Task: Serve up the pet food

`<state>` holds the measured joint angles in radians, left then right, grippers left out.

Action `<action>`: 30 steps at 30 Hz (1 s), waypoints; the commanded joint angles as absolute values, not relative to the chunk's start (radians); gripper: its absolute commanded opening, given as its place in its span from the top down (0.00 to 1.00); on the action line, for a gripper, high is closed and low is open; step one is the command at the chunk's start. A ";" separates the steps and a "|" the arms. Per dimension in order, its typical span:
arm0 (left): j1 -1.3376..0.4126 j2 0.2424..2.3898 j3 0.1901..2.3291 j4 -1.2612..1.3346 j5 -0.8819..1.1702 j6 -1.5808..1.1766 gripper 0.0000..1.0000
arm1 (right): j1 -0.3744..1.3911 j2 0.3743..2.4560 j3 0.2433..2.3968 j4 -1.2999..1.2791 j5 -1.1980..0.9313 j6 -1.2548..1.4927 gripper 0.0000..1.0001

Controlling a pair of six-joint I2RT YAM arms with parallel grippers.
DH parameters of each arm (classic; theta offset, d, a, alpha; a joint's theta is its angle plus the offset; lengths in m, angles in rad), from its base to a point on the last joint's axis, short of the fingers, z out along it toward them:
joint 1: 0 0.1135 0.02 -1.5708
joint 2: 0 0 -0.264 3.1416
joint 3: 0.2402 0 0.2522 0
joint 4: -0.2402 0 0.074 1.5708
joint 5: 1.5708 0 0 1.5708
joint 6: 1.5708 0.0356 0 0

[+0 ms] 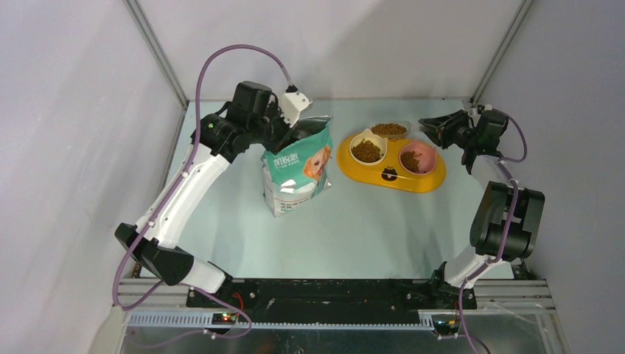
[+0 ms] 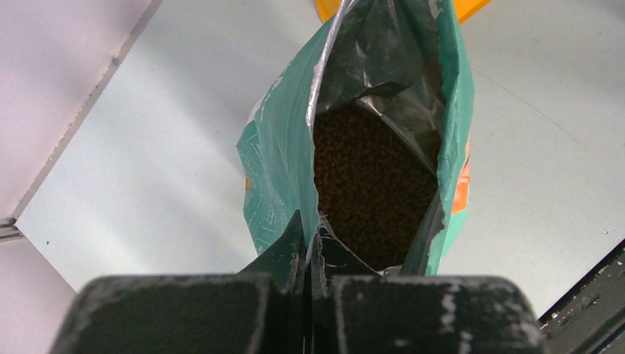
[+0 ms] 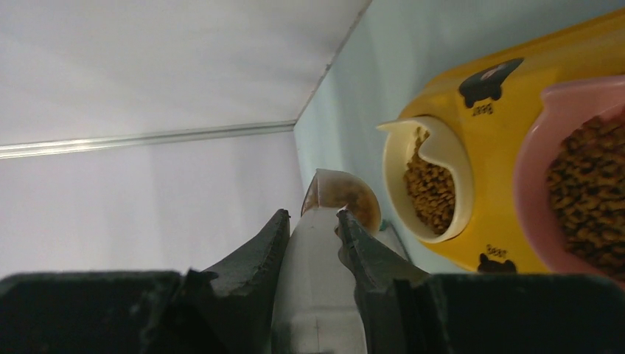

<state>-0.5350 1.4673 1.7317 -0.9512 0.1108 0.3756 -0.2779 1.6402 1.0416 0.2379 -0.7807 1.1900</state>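
Left gripper (image 2: 309, 237) pinches bag (image 2: 276, 184) rim; pet food (image 2: 368, 184) brown, pelleted.

The bag (image 1: 295, 166) stands left of the feeder (image 1: 368, 174), far on the table (image 1: 354, 228). Kibble (image 2: 368, 192) lies in the bag, both bowls (image 1: 429, 150) and the scoop (image 1: 389, 130) just behind the feeder.

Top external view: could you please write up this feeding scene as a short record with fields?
bag: upright, top open, pet food inside
left tool: shut on the bag's top edge
right tool: closed on the clear scoop's handle
scoop: holds kibble, behind the feeder
feeder: yellow; white bowl and pink bowl both hold kibble
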 commanded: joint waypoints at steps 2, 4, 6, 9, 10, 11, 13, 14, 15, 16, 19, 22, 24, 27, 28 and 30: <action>-0.537 1.443 1.701 -0.971 0.111 0.388 1.00 | -0.268 1.657 1.056 0.207 -0.681 1.032 1.00; -0.537 1.441 1.699 -0.971 0.113 0.389 1.00 | -0.255 1.670 1.072 0.190 -0.656 0.991 1.00; -0.537 1.445 1.701 -0.977 0.115 0.391 1.00 | -0.244 1.685 1.081 0.186 -0.635 0.974 1.00; -0.537 1.452 1.712 -0.996 0.125 0.390 1.00 | -0.228 1.707 1.104 0.181 -0.615 0.946 1.00; -0.537 1.449 1.705 -0.993 0.125 0.390 1.00 | -0.225 1.713 1.115 0.168 -0.609 0.931 1.00; -0.537 1.445 1.701 -0.992 0.128 0.390 1.00 | -0.217 1.714 1.117 0.158 -0.598 0.919 1.00; -0.537 1.438 1.690 -0.990 0.127 0.390 1.00 | -0.206 1.716 1.129 0.142 -0.583 0.895 1.00; -0.537 1.436 1.684 -0.989 0.127 0.390 1.00 | -0.202 1.714 1.137 0.132 -0.575 0.884 1.00; -0.537 1.433 1.682 -0.989 0.127 0.391 1.00 | -0.193 1.711 1.141 0.119 -0.561 0.861 1.00; -0.537 1.431 1.679 -0.987 0.127 0.391 1.00 | -0.189 1.705 1.146 0.111 -0.552 0.851 1.00; -0.537 1.428 1.677 -0.985 0.131 0.392 1.00 | -0.166 1.686 1.158 0.071 -0.504 0.795 1.00; -0.536 1.428 1.677 -0.984 0.135 0.389 1.00 | -0.145 1.675 1.175 0.046 -0.476 0.755 1.00; -0.537 1.426 1.675 -0.984 0.140 0.389 1.00 | -0.134 1.665 1.183 0.029 -0.454 0.718 1.00; -0.537 1.421 1.672 -0.982 0.143 0.389 1.00 | -0.121 1.651 1.194 0.007 -0.424 0.683 1.00; -0.537 1.420 1.669 -0.982 0.144 0.388 1.00 | -0.114 1.649 1.199 0.006 -0.419 0.664 1.00; -0.537 1.418 1.667 -0.983 0.146 0.388 1.00 | -0.102 1.641 1.207 -0.019 -0.394 0.628 1.00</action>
<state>-0.5350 1.4387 1.6920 -0.9512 0.1383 0.3756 -0.1184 1.7008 1.1419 -0.0086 -0.4850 0.7334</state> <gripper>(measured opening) 0.005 0.299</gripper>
